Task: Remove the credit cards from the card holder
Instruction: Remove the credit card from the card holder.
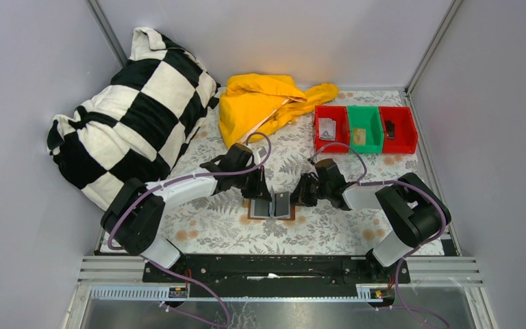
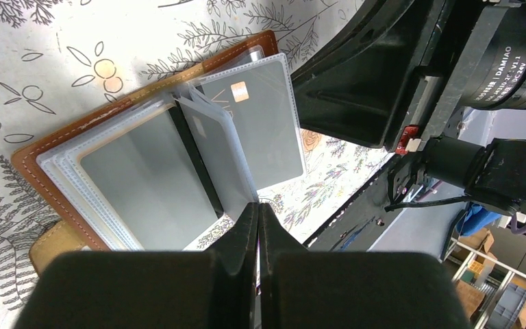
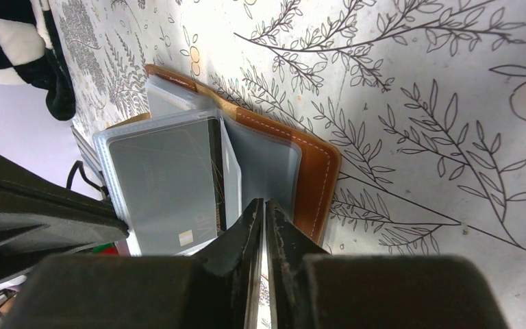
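Brown card holder (image 1: 263,208) open, grey card (image 2: 260,120) in sleeve, just ahead of left gripper (image 2: 257,205), pressed together; right gripper (image 3: 264,203) at opposite edge, nearly together.

You have bright, even overhead light and soft shadows on the counter (image 1: 329,233); the left end effector (image 2: 258,223) and right end effector (image 3: 264,216) blur darkly up close.

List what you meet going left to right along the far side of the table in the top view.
Pillow → yellow cloth → red bin → green bin → second red bin
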